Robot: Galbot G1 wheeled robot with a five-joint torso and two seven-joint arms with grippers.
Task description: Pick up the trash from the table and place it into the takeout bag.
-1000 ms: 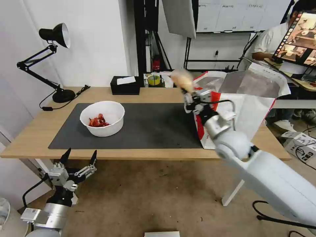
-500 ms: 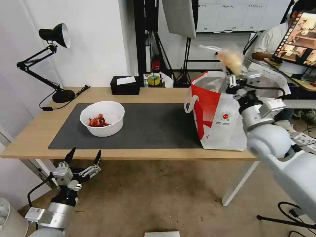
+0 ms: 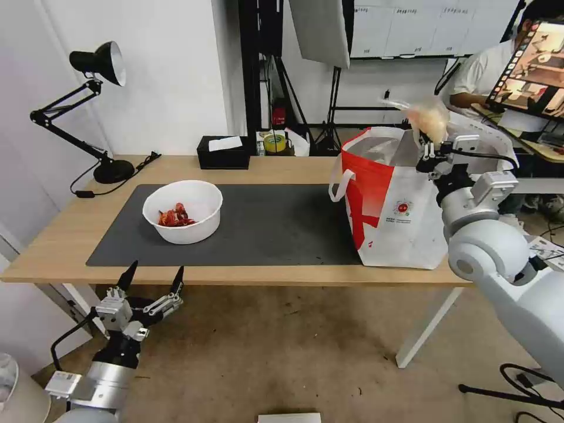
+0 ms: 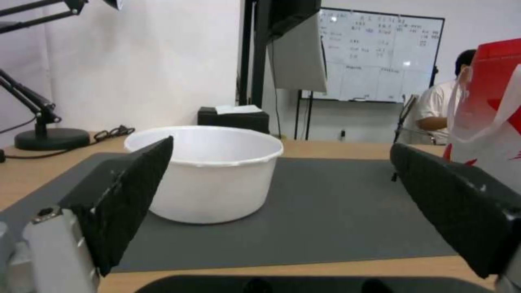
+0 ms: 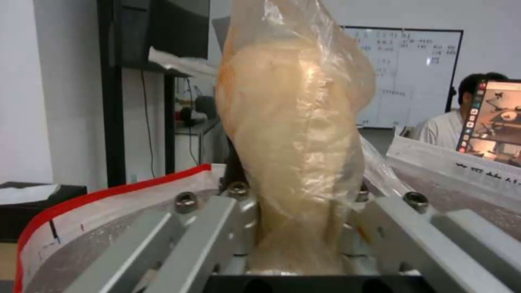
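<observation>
My right gripper (image 3: 430, 151) is starting to open around a clear bag with a yellowish lump (image 3: 429, 118), held above the open top of the white-and-red takeout bag (image 3: 392, 200) at the table's right end. In the right wrist view the lump (image 5: 296, 122) stands between the fingers (image 5: 206, 232), with the bag's red rim (image 5: 114, 191) beneath. A white bowl with red shells (image 3: 183, 211) sits on the dark mat (image 3: 270, 226); the left wrist view shows this bowl (image 4: 209, 171) ahead. My left gripper (image 3: 151, 281) is open above table height, in front of the table's front edge.
A black desk lamp (image 3: 94, 106) stands at the table's back left with its cord. A black tissue box (image 3: 223, 153) and a yellow tape roll (image 3: 274, 142) sit along the back edge. The light-wood table (image 3: 53, 247) has a white leg (image 3: 420, 335).
My right gripper has carried the clear bag from the takeout bag's left side up and rightward over its open top. The left gripper has moved slightly towards the table edge.
</observation>
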